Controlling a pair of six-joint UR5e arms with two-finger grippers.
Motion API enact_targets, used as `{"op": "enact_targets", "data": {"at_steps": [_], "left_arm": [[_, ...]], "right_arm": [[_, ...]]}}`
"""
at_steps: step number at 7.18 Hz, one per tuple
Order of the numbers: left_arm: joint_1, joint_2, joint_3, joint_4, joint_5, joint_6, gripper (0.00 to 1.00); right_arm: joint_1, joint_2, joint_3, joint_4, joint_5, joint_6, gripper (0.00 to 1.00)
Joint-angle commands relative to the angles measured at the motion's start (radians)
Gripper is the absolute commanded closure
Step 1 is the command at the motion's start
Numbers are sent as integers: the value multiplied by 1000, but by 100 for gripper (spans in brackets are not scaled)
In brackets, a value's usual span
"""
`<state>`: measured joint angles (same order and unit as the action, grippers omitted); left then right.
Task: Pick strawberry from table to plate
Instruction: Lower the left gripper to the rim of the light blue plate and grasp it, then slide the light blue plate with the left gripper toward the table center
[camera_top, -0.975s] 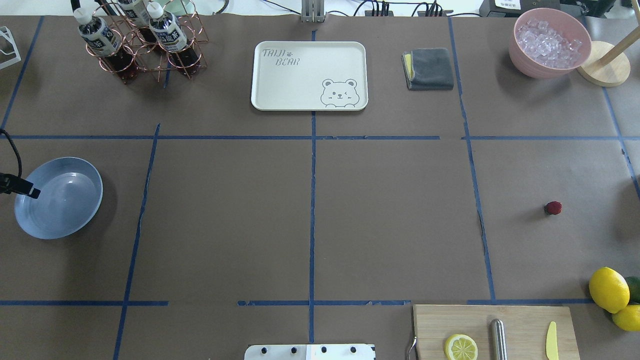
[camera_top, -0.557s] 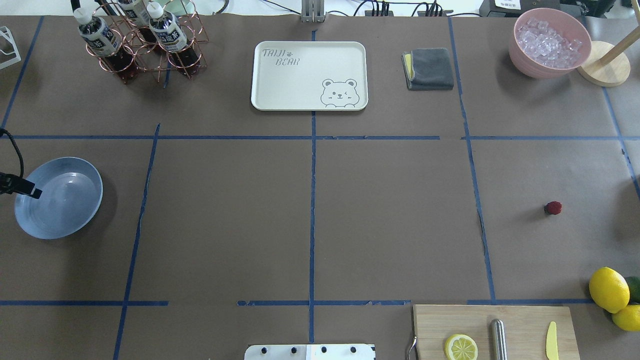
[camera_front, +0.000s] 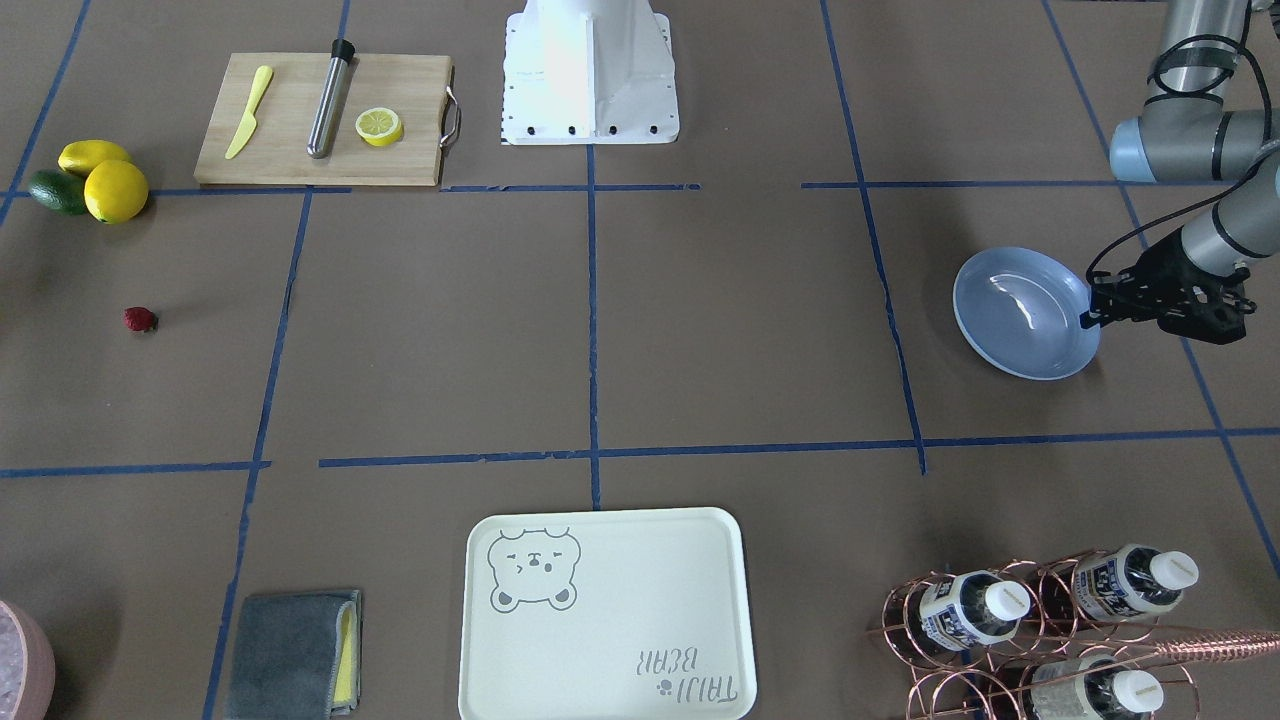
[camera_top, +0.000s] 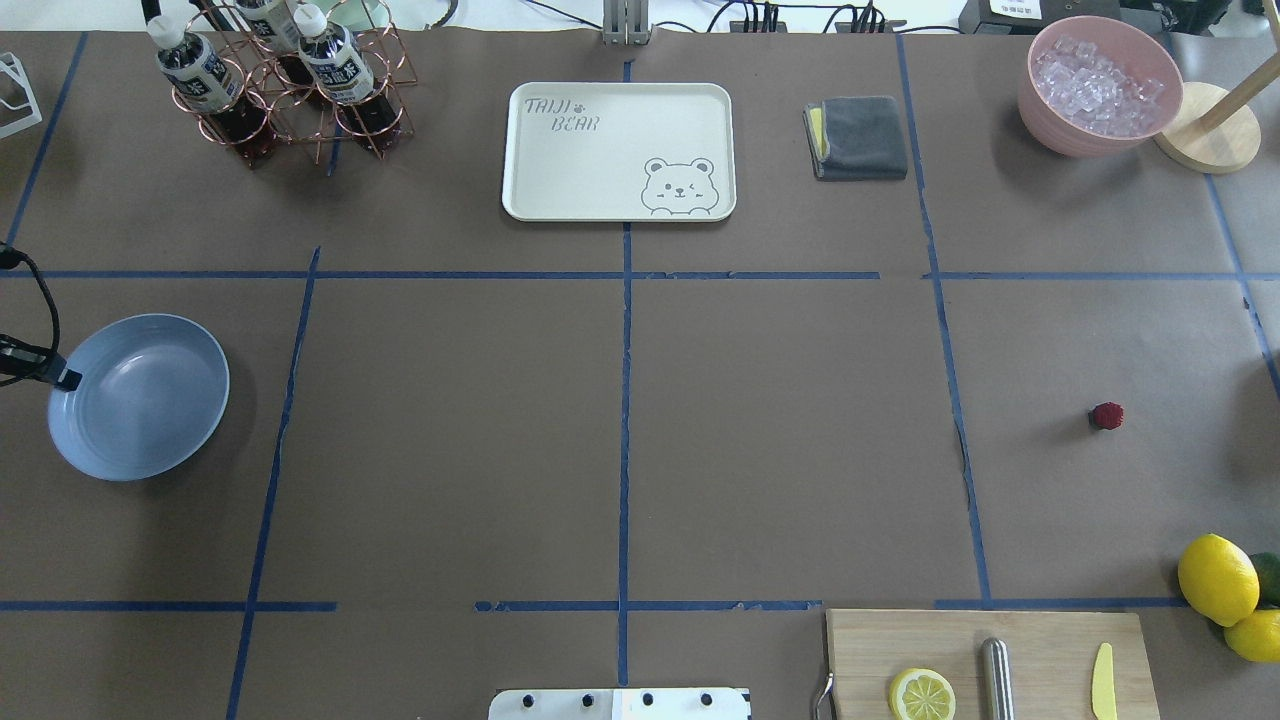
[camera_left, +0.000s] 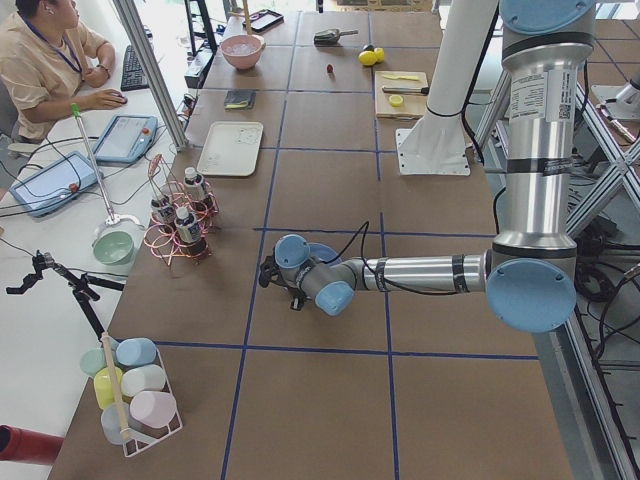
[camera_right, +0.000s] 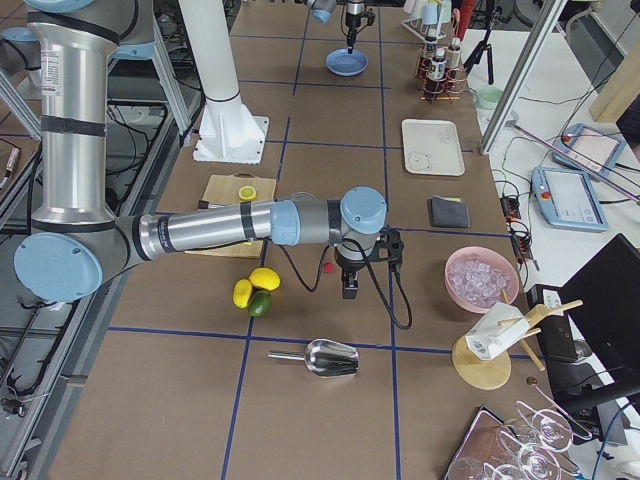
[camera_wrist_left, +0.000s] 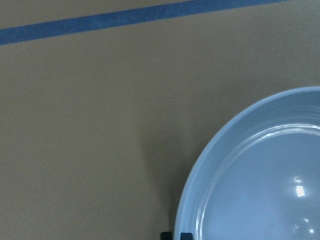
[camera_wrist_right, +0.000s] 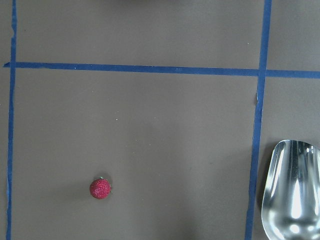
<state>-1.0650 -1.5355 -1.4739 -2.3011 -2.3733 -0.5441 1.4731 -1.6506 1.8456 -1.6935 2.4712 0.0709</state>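
Observation:
The strawberry (camera_top: 1107, 416) lies alone on the brown table (camera_top: 780, 430) at the right side, and it shows low and left in the right wrist view (camera_wrist_right: 100, 188). The light-blue plate (camera_top: 140, 400) rests far off at the left edge. My left gripper (camera_top: 66, 379) is at the plate's outer rim; in the left wrist view its dark fingertips (camera_wrist_left: 186, 235) stand close together astride the rim of the plate (camera_wrist_left: 260, 190). My right gripper (camera_right: 348, 290) hangs beside the strawberry (camera_right: 328, 267) and shows only in the exterior right view, so I cannot tell whether it is open.
Lemons (camera_top: 1217, 578) lie near the strawberry's front right, and a wooden cutting board (camera_top: 1040, 640) with a lemon half lies to its front left. A metal scoop (camera_wrist_right: 295, 195) lies to the right. A cream tray (camera_top: 600, 150), a bottle rack (camera_top: 280, 90), a grey cloth (camera_top: 860, 137) and a pink ice bowl (camera_top: 1100, 85) line the far side.
The plate has shifted a little to the right, toward the table's middle, while the left gripper's tip has stayed nearly in place. The strawberry has not moved.

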Motion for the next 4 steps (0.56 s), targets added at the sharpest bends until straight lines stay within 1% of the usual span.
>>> {"op": "enact_targets", "data": {"at_steps": [1,2,3,4], "left_arm": [[0,-44,-83,-4,-81,-210,100],[16,-104,-118,-9,-81,-358,100],[101,-176,-158,-6,-72,-516,100],[202,-292,-155,-4,-49,-706,100]], "right_arm": [[0,2,3,2,0,1,0],[0,2,3,0,5,1,0],[0,3,3,0,8,1,0],[0,3,1,0,9,1,0]]}}
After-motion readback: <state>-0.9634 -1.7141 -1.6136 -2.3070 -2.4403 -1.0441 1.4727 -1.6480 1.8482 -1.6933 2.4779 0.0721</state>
